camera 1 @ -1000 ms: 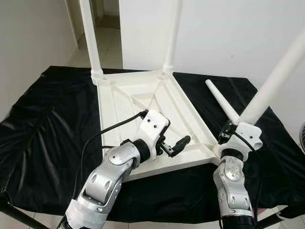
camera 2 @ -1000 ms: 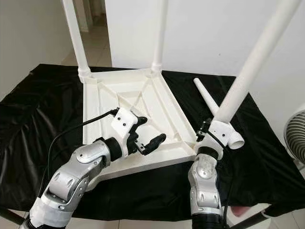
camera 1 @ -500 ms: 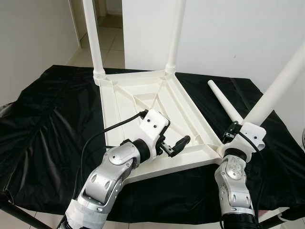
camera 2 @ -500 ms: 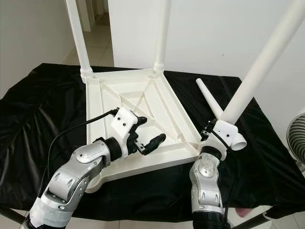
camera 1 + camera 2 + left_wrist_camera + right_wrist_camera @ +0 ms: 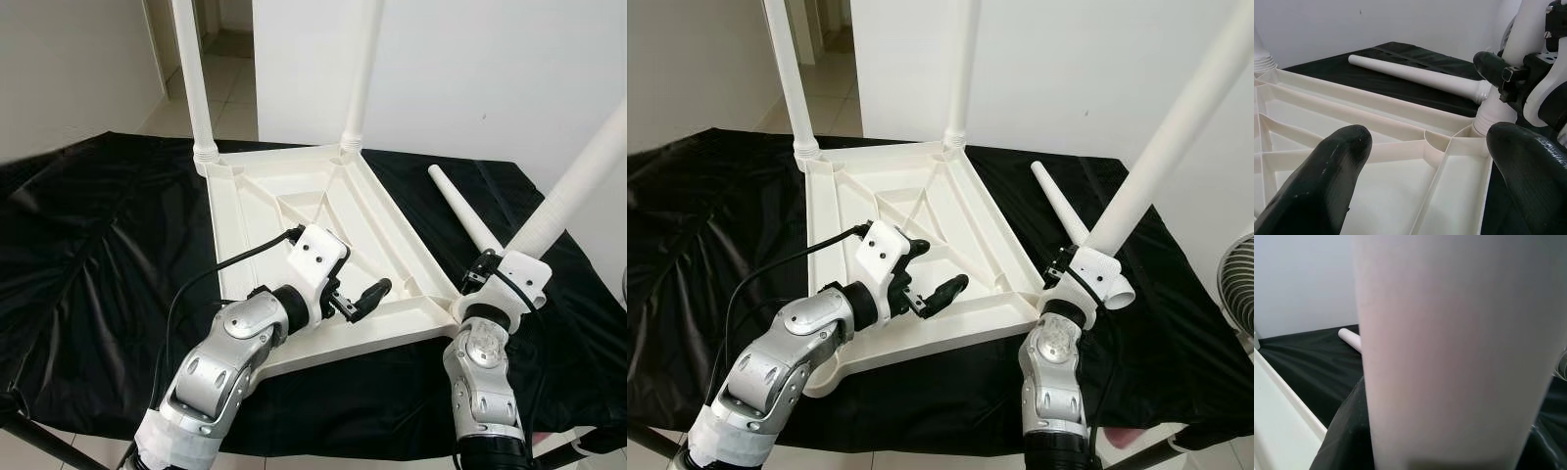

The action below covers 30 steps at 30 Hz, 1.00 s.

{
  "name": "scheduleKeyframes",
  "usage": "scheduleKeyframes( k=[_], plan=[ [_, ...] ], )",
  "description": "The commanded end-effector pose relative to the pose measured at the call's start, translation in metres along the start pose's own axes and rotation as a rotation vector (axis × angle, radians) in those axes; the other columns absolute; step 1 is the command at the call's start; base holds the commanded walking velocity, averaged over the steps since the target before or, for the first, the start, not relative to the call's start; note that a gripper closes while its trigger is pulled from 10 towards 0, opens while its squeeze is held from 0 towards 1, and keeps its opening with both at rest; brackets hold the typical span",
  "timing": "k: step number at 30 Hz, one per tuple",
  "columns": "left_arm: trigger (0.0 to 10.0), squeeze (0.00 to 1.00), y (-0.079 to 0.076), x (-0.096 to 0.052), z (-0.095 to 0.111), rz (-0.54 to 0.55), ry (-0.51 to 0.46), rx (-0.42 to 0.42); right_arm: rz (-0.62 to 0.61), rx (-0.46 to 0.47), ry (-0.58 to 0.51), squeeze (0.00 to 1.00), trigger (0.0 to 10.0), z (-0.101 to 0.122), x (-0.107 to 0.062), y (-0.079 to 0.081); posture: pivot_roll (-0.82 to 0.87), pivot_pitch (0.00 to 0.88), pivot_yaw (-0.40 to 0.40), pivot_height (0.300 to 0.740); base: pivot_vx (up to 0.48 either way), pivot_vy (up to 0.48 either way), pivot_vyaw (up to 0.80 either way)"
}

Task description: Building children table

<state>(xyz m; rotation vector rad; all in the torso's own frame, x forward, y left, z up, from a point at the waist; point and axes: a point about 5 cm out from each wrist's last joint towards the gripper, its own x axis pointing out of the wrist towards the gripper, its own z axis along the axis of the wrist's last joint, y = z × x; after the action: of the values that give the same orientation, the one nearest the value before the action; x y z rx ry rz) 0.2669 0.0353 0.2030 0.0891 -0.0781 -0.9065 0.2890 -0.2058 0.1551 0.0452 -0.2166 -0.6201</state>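
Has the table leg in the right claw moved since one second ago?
Yes. The table leg held by the right claw has shifted slightly right, away from the loose leg lying on the cloth.

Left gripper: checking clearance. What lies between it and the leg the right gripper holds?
Head views: ribbed tabletop underside, between left gripper and held leg.
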Motion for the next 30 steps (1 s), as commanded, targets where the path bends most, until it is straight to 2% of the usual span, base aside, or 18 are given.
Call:
scheduleKeyframes(
  k=[1, 5, 6, 7, 8, 17, 19, 20, 21, 22, 23, 24, 30],
  plan=[
    [10.0, 0.00, -0.002, 0.000, 0.003, 0.006, -0.004, 0.004, -0.088, -0.068, 0.128, 0.00, 10.0, -0.028, -0.004, -0.022, -0.02, 0.033, -0.012, 0.740, 0.000, 0.000, 0.00],
    [10.0, 0.00, -0.002, 0.000, 0.003, 0.003, -0.002, 0.004, -0.059, -0.062, 0.122, 0.00, 10.0, -0.027, -0.004, -0.019, -0.02, 0.032, -0.011, 0.740, 0.000, 0.000, 0.00],
    [10.0, 0.00, -0.002, 0.000, 0.002, 0.001, -0.001, 0.005, -0.042, -0.052, 0.117, 0.56, 10.0, -0.027, -0.003, -0.019, -0.02, 0.032, -0.011, 0.740, 0.000, 0.000, 0.00],
    [10.0, 0.00, -0.002, 0.000, 0.002, 0.001, -0.001, 0.005, -0.042, -0.052, 0.117, 0.56, 10.0, -0.027, -0.003, -0.019, -0.02, 0.032, -0.011, 0.740, 0.000, 0.000, 0.00],
    [10.0, 0.00, -0.002, 0.000, 0.002, 0.001, 0.000, 0.005, -0.037, -0.049, 0.112, 1.00, 10.0, -0.026, -0.003, -0.020, -0.02, 0.031, -0.012, 0.740, 0.000, 0.000, 0.00],
    [10.0, 0.00, -0.003, 0.000, 0.002, 0.000, -0.004, 0.002, 0.000, -0.055, 0.092, 1.00, 10.0, -0.024, 0.001, -0.020, -0.02, 0.024, -0.014, 0.740, 0.000, 0.000, 0.00],
    [10.0, 0.00, -0.004, 0.001, 0.002, 0.000, -0.006, 0.001, 0.038, -0.048, 0.094, 0.98, 10.0, -0.023, 0.003, -0.017, -0.02, 0.023, -0.016, 0.740, 0.000, 0.000, 0.00],
    [10.0, 0.00, -0.004, 0.001, 0.003, -0.001, -0.007, 0.001, 0.061, -0.055, 0.087, 0.00, 10.0, -0.022, 0.004, -0.016, -0.03, 0.024, -0.017, 0.740, 0.000, 0.000, 0.00],
    [10.0, 0.00, -0.004, 0.001, 0.003, -0.001, -0.008, 0.000, 0.099, -0.045, 0.083, 0.00, 10.0, -0.021, 0.005, -0.014, -0.03, 0.024, -0.017, 0.740, 0.000, 0.000, 0.00],
    [10.0, 0.00, -0.004, 0.001, 0.003, 0.000, -0.008, 0.000, 0.136, -0.052, 0.073, 0.00, 8.6, -0.020, 0.006, -0.013, -0.03, 0.026, -0.017, 0.740, 0.000, 0.000, 0.00],
    [10.0, 0.00, -0.004, 0.002, 0.003, 0.000, -0.008, 0.000, 0.154, -0.067, 0.053, 0.00, 8.6, -0.017, 0.008, -0.014, -0.03, 0.026, -0.017, 0.740, 0.000, 0.000, 0.00],
    [10.0, 0.00, -0.004, 0.002, 0.003, 0.000, -0.009, -0.001, 0.184, -0.049, 0.046, 0.00, 0.0, -0.016, 0.009, -0.014, -0.03, 0.026, -0.017, 0.740, 0.000, 0.000, 0.00],
    [10.0, 0.00, -0.004, 0.002, 0.003, 0.007, -0.010, -0.003, 0.262, -0.074, 0.025, 0.00, 0.0, -0.010, 0.024, -0.027, -0.03, 0.034, -0.023, 0.740, 0.000, 0.000, 0.00]
  ],
)
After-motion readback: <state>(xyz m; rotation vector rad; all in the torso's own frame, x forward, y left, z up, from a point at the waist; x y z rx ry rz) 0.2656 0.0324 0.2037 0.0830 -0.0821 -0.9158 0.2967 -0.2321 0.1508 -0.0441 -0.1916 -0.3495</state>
